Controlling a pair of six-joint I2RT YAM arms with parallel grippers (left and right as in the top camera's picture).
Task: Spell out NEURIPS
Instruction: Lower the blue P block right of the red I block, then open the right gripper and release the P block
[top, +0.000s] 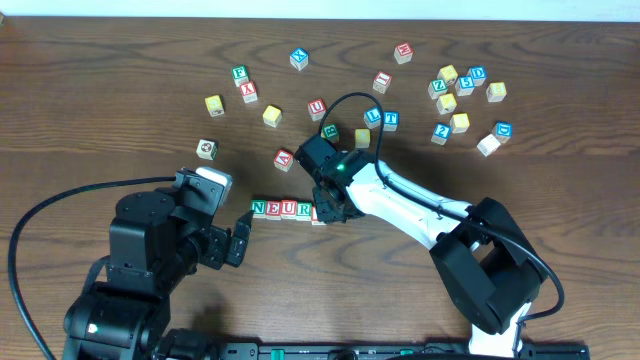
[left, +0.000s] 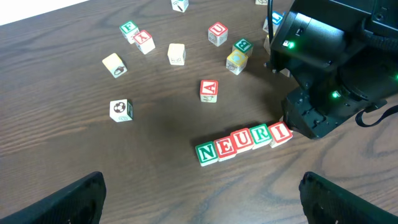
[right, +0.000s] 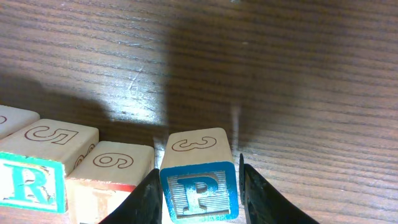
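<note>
Looking first at the left claw (left: 202, 186), I see its two fingers (left: 62, 202) spread wide at the bottom corners of the left wrist view. It is released and holds nothing, with bare worktop (left: 155, 199) between them. From overhead it sits near the left end of the row of letter blocks (top: 283, 209) and does not touch it. This row reads NEURI from left to right, and its blocks touch one another.

At the right end of the row is the right claw (right: 200, 202), clenched on the P block (right: 199, 186), with one dark finger pressing each side of it. The P block has a blue letter on its face and a 3 on top. It stands upright just beside the block with a 6 on top (right: 115, 163), and one finger is in the gap between them. I cannot tell whether it rests on the wood or hangs a little above it.

The worktop is dark brown wood with a clear grain. Many loose blocks (top: 445, 75) lie scattered on its far half, well apart from the row. Beyond the far edge only a pale band (top: 320, 10) shows.
</note>
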